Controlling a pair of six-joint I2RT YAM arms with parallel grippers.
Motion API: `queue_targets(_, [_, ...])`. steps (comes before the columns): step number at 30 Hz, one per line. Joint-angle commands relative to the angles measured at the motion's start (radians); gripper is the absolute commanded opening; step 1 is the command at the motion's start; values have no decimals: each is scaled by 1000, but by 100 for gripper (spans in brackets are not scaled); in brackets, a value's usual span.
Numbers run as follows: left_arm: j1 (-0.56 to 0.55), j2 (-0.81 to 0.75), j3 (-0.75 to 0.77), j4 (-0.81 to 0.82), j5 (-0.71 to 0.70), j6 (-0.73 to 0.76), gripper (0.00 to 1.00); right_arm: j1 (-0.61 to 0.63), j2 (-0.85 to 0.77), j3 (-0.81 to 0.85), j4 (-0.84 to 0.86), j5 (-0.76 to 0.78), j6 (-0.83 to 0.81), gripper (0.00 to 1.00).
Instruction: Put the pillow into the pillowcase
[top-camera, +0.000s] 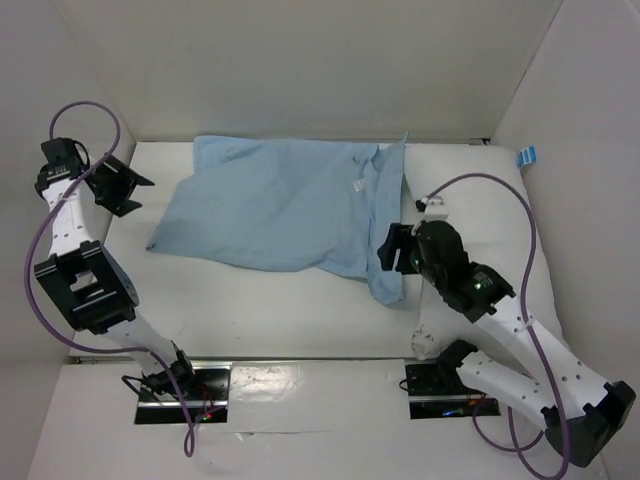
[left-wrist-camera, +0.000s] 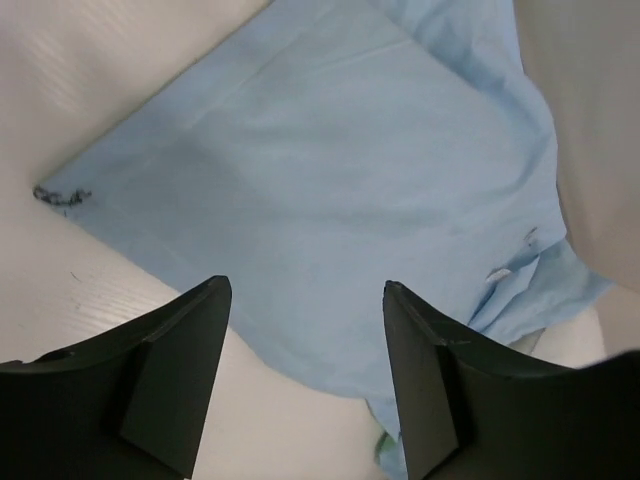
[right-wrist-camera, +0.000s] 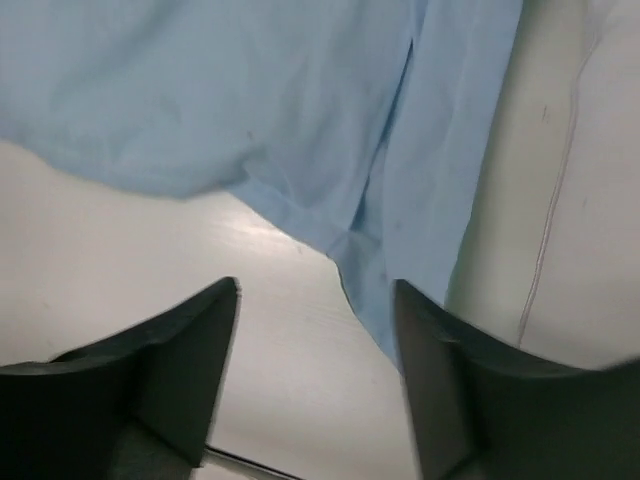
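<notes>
Pillowcase flat on table, pillow outside it on the right, both grippers spread and holding nothing.

Light blue pillowcase (top-camera: 275, 210) lies wrinkled across the middle of the white table (top-camera: 250, 320), blue face up, its right edge touching the white pillow (top-camera: 470, 215), which lies along the table's right side. Left gripper (top-camera: 135, 192) hovers just off the case's left corner, jaws wide apart, nothing between them. Right gripper (top-camera: 385, 250) sits above the case's lower right flap beside the pillow, jaws also apart and holding nothing. The right wrist view shows the pillow seam (right-wrist-camera: 560, 190) next to blue cloth.
</notes>
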Motion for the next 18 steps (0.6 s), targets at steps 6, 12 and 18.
queue_targets(6, [-188, 60, 124, -104, -193, 150, 74, 17, 541, 405, 104, 5, -25, 73])
queue_targets(12, [-303, 23, -155, 0, -210, 87, 75, 17, 941, 614, -14, 53, 15, 88])
queue_targets(18, [-354, 65, -342, 109, -228, 16, 69, 17, 1026, 501, 99, -59, 47, 82])
